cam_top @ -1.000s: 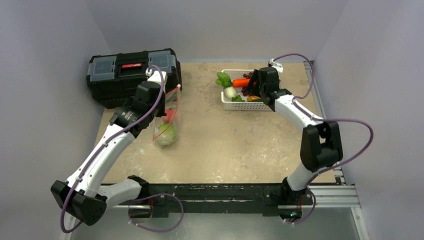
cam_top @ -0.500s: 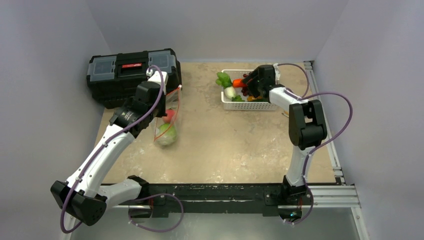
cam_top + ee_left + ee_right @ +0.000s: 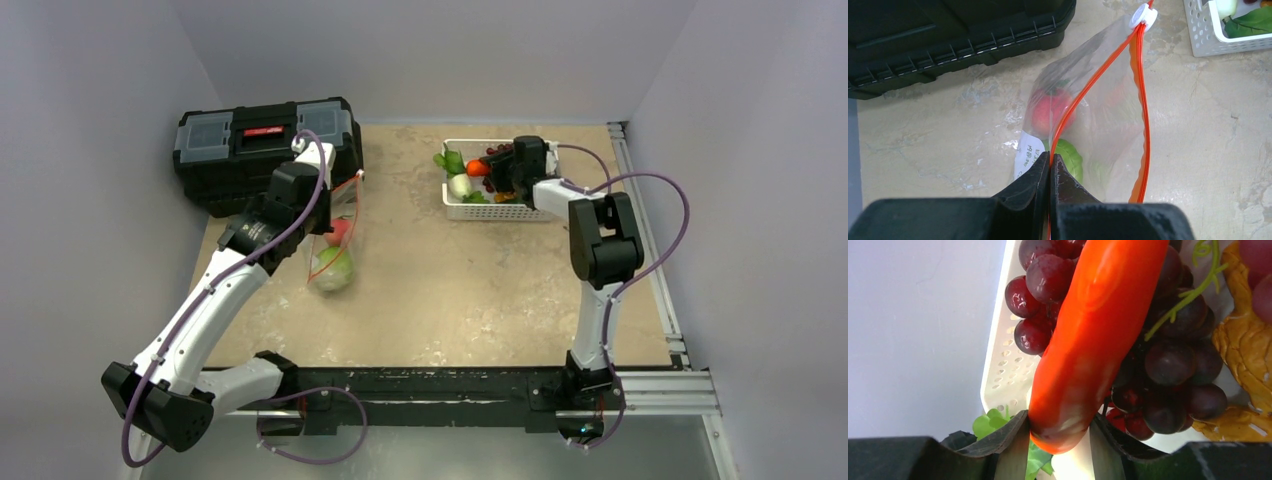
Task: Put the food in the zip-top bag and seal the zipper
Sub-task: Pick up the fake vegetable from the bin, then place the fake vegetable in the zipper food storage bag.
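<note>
The clear zip-top bag (image 3: 333, 255) lies in front of the toolbox, its mouth held open. It holds a pink-red round piece (image 3: 1050, 107) and a green piece (image 3: 1071, 159). My left gripper (image 3: 1050, 161) is shut on one side of the orange-red zipper (image 3: 1087, 89). The white slider tab (image 3: 1143, 17) sits at the far end. My right gripper (image 3: 1060, 432) is in the basket, shut on the narrow end of the orange carrot (image 3: 1098, 325). The carrot lies over purple-red grapes (image 3: 1170, 365). A green leafy piece (image 3: 990, 422) lies below the jaws.
A white slotted basket (image 3: 470, 210) stands at the back right with a white bulb (image 3: 460, 185) and greens (image 3: 447, 160). A black toolbox (image 3: 260, 140) stands at the back left, close behind the bag. A yellow-brown piece (image 3: 1248, 355) lies beside the grapes.
My right arm has folded its elbow in and its gripper has shifted left over the basket onto the carrot. The left arm and the bag have not moved.
</note>
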### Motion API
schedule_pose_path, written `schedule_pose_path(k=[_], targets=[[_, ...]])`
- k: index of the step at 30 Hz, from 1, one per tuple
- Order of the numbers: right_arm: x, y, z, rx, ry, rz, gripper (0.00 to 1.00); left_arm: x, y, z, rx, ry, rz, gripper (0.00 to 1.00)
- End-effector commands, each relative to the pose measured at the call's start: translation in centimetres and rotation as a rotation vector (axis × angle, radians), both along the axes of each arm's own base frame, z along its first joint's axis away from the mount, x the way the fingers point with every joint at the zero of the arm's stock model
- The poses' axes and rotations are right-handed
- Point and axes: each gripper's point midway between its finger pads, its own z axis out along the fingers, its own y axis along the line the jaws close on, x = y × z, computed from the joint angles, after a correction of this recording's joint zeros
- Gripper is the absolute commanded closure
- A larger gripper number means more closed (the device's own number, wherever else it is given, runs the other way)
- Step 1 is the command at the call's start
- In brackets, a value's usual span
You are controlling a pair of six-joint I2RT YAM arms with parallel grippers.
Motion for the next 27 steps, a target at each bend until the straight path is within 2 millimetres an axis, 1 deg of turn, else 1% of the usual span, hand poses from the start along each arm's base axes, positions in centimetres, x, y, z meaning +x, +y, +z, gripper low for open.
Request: schedule_pose_path(k=[1, 3, 4, 7, 9, 10, 11, 13, 14, 15, 19, 22, 25, 27], targets=[[-0.3, 0.3, 4.8, 0.041, -0.104, 0.0, 0.72, 0.5, -0.1, 2.2, -0.031, -0.059, 0.003, 1.0], [-1.0, 0.2, 7.9, 0.006, -0.156, 0.026, 0.74, 0.5, -0.1, 2.2, -0.031, -0.059, 0.003, 1.0], [-1.3, -0.1, 9.1, -0.03, -0.179, 0.042, 0.74, 0.5, -0.1, 2.1, -0.031, -0.059, 0.002, 1.0], [-2.6, -1.5, 12.6, -0.188, -0.267, 0.071, 0.77, 0.5, -0.1, 2.1, -0.031, -0.06, 0.003, 1.0], [-3.9, -2.5, 14.0, -0.31, -0.306, 0.1, 0.87, 0.5, -0.1, 2.0, -0.029, -0.058, 0.003, 1.0], [-4.7, -2.3, 14.7, -0.35, -0.335, 0.131, 0.92, 0.6, -0.1, 2.0, -0.028, -0.058, 0.002, 1.0], [-5.5, -1.7, 15.1, -0.376, -0.364, 0.17, 0.94, 0.6, -0.1, 2.0, -0.027, -0.058, 0.001, 1.0], [-7.3, 0.0, 15.8, -0.413, -0.419, 0.261, 0.98, 0.6, 0.0, 1.9, -0.024, -0.056, 0.002, 1.0], [-8.6, 1.5, 15.5, -0.432, -0.433, 0.319, 1.0, 0.6, 0.0, 1.9, -0.022, -0.054, 0.003, 1.0], [-9.7, 2.8, 15.7, -0.439, -0.455, 0.361, 1.0, 0.7, 0.0, 1.8, -0.021, -0.051, 0.004, 1.0], [-15.0, 8.7, 17.5, -0.42, -0.585, 0.502, 1.0, 0.8, -0.1, 1.4, -0.02, -0.038, 0.0, 1.0], [-19.1, 12.4, 19.6, -0.404, -0.691, 0.572, 1.0, 0.9, -0.3, 1.1, -0.022, -0.028, -0.004, 1.0], [-22.9, 15.1, 22.3, -0.373, -0.808, 0.604, 1.0, 1.0, -0.5, 1.1, -0.024, -0.023, -0.008, 1.0], [-24.7, 16.3, 23.9, -0.351, -0.859, 0.631, 1.0, 1.0, -0.5, 1.1, -0.029, -0.023, -0.008, 1.0]])
